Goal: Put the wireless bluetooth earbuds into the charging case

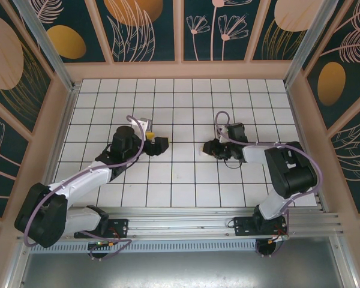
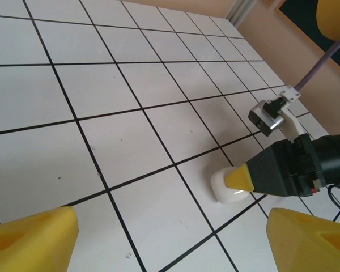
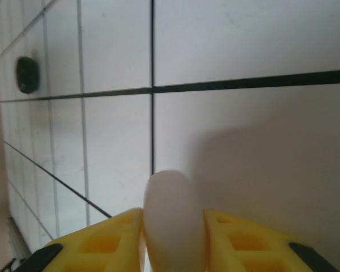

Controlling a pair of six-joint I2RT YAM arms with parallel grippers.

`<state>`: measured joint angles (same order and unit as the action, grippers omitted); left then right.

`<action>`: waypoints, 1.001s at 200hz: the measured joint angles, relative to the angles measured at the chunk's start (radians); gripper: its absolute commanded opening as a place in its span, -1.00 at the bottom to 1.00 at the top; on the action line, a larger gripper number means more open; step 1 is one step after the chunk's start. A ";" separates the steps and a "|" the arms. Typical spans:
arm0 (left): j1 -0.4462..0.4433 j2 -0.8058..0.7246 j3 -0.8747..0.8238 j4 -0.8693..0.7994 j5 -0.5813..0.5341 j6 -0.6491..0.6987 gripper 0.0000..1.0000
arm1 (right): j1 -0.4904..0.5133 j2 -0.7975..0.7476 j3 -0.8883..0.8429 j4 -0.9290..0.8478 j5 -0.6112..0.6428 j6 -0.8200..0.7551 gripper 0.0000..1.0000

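The charging case is a small white rounded shell, and its lid looks closed. My right gripper is shut on it, a yellow finger pressing each side. In the left wrist view the case sits low on a tile under the right gripper's yellow fingertip. My left gripper is open with nothing between its fingers, a short way left of the case. From above, the left gripper and the right gripper face each other mid-table. A small dark rounded thing lies far off, too blurred to call an earbud.
The white tiled table has black grid lines and raised tan walls on three sides. A metal rail holding both arm bases runs along the near edge. A purple cable loops over the right arm's wrist.
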<state>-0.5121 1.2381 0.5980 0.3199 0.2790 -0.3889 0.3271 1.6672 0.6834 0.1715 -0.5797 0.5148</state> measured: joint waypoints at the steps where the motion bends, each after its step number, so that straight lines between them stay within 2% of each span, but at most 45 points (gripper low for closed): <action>1: 0.000 0.000 0.000 0.000 0.000 0.000 0.71 | 0.000 0.002 0.002 -0.005 0.002 -0.005 -0.26; 21: 0.000 -0.028 0.000 -0.006 -0.002 0.017 0.76 | 0.001 0.016 0.039 -0.072 0.022 -0.039 -0.06; 49: 0.011 -0.093 0.000 -0.035 -0.034 0.055 0.86 | 0.005 0.011 0.106 -0.162 0.081 -0.089 -0.03; 65: 0.023 -0.127 0.012 -0.077 -0.082 0.094 0.97 | 0.004 -0.020 0.124 -0.214 0.124 -0.116 0.00; 89: 0.047 -0.154 0.056 -0.146 -0.188 0.159 0.97 | -0.002 -0.099 0.171 -0.315 0.208 -0.165 0.11; 122: 0.190 -0.160 0.167 -0.237 -0.339 0.261 0.97 | -0.024 -0.242 0.270 -0.403 0.341 -0.249 0.23; 138: 0.262 -0.161 0.219 -0.246 -0.391 0.296 0.97 | -0.043 -0.333 0.296 -0.415 0.409 -0.285 0.36; 152: 0.306 -0.162 0.246 -0.245 -0.435 0.317 0.97 | -0.062 -0.416 0.297 -0.414 0.470 -0.311 0.63; 154: 0.311 -0.162 0.248 -0.245 -0.439 0.318 0.97 | -0.066 -0.428 0.296 -0.412 0.480 -0.322 0.72; 156: 0.316 -0.162 0.249 -0.245 -0.446 0.319 0.97 | -0.067 -0.436 0.295 -0.410 0.486 -0.330 0.91; 158: 0.320 -0.162 0.250 -0.245 -0.450 0.320 0.97 | -0.069 -0.451 0.293 -0.407 0.496 -0.325 0.96; 182: 0.396 -0.149 0.237 -0.231 -0.487 0.314 0.97 | -0.091 -0.607 0.213 -0.305 0.588 -0.404 0.98; 200: 0.463 -0.142 0.158 -0.168 -0.489 0.295 0.97 | -0.100 -0.696 0.118 -0.228 0.661 -0.435 0.98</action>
<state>-0.0486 1.0966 0.7555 0.1516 -0.2104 -0.0937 0.2276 0.9714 0.8017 -0.0563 0.0811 0.0799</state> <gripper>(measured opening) 0.986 0.989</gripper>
